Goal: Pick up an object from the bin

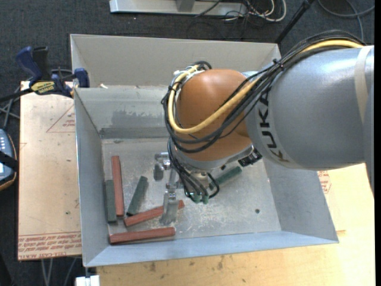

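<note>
Reddish-brown stick (143,217) lay slanted on the bin's (89,159) floor, lower left. Your gripper (171,214) stood at its right end, open or closed you couldn't tell. Seemingly nothing was lifted yet, so grasp and lift remained.

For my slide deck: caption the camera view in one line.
The robot's hand hangs low over a slanted red-brown bar near the grey bin's front; dark grey bars lie left.
</note>
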Tool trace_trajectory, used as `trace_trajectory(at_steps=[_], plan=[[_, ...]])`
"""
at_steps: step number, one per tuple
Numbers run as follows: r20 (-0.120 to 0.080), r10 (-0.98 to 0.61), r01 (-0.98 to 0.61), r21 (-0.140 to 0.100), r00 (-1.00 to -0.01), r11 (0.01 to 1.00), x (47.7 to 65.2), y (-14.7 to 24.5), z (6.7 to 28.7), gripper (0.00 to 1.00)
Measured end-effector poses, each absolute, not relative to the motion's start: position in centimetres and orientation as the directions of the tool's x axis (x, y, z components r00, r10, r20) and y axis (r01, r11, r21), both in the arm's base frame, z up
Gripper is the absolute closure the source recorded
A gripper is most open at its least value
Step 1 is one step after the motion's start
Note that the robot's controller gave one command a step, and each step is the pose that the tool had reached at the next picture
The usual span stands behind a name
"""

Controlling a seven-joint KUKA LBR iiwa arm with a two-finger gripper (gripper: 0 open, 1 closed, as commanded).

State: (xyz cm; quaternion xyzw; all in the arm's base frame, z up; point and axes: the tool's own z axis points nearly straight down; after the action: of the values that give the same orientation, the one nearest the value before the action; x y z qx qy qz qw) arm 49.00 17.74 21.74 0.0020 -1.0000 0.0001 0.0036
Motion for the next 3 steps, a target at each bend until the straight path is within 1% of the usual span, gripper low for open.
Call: trace_trajectory(at_steps=[1, 2, 3], plan=[[0.000, 0.000, 0.000, 0.001, -1.000, 1.000, 49.2, 17.7, 22.1, 0.00], [-0.005, -0.092, -0.092, 0.002, -0.996, 0.996, 49.4, 17.0, 18.8, 0.00], [-0.002, -0.337, -0.337, 0.001, -0.941, 0.941, 51.0, 19.2, 7.1, 1.00]])
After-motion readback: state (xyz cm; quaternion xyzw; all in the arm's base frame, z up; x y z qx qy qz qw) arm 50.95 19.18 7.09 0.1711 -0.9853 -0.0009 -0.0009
